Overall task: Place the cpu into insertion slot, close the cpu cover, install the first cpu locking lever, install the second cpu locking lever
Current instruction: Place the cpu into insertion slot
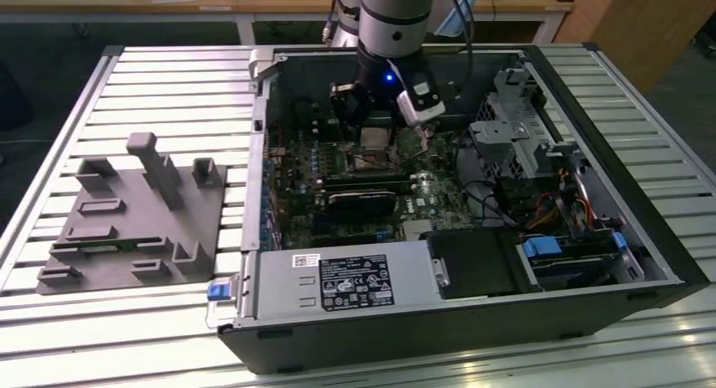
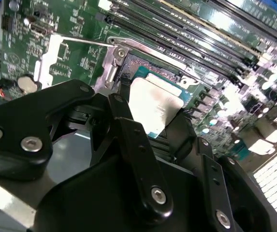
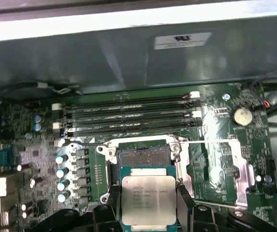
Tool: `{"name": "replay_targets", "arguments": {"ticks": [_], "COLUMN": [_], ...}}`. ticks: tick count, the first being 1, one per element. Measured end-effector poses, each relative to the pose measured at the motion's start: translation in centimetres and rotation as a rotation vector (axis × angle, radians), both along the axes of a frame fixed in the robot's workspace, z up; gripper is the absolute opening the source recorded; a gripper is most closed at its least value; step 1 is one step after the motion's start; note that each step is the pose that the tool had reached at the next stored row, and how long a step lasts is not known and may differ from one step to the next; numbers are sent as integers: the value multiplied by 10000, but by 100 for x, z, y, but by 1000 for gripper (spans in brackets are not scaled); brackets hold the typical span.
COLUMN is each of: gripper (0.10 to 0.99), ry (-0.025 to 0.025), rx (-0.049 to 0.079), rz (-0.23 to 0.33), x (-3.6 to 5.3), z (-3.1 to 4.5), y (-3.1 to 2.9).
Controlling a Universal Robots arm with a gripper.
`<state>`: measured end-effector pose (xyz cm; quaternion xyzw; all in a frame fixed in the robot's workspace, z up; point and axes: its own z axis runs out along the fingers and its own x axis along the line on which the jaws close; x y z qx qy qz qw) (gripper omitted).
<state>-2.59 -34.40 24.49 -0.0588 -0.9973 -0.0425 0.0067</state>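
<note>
The gripper (image 3: 148, 205) pinches the cpu (image 3: 148, 198) by two opposite edges, a black finger (image 3: 183, 202) pressed to each side and the printed metal top facing up. The second wrist view shows the same hold: the gripper (image 2: 153, 118) is closed on the cpu (image 2: 155, 101), which hangs close over the board. The insertion slot (image 3: 142, 157) lies just beside the chip with its dark centre bare, so the chip is judged not yet seated.

In the exterior view the gripper (image 1: 375, 135) sits in the upper middle of the frame, inside the open computer case (image 1: 257, 195).

The chip is probably light, thin and stiff, and its smooth lid offers little grip. The edges look like the right place to hold it, since its underside and the socket's contacts would likely damage easily. It wants lowering flat.

Close around the socket stand thin silvery lever rods (image 3: 211, 141), the long memory slots (image 3: 128, 113) and a row of capacitors (image 3: 61, 171). Lower in the exterior view lie a black module (image 1: 360, 195) and the power-supply box (image 1: 341, 283). A drive cage (image 1: 509, 132) crowds the exterior view's right, and a grey fixture (image 1: 129, 212) rests outside the case at the exterior view's left.
</note>
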Motion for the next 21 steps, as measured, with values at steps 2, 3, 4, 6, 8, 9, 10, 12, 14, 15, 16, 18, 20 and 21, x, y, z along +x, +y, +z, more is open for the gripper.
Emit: {"name": "replay_targets", "arguments": {"ticks": [2, 3, 4, 6, 8, 9, 10, 12, 14, 15, 16, 18, 20, 21], "gripper": [541, 541, 541, 541, 541, 541, 541, 541, 541, 541, 541, 541, 541, 541], "ry": [0, 0, 0, -1, -1, -1, -1, -1, -1, -1, -1, -1, -1, -1], "rx": [0, 0, -1, -2, -5, -5, -6, -8, -10, -9, -10, -11, -11, -11], "rz": [-359, -554, -735, -1090, -1443, -1637, -1811, -2165, -2518, -2695, -2875, -3247, -3606, -3784], "x": [0, 0, 0, 0, 0, 0, 0, 0, 0, 0, 0, 0, 0, 0], "z": [-2, -4, -5, -7, -8, -9, -10, -12, -14, -15, -16, -18, -21, -22], "y": [0, 0, 0, 0, 0, 0, 0, 0, 0, 0, 0, 0, 0, 0]}}
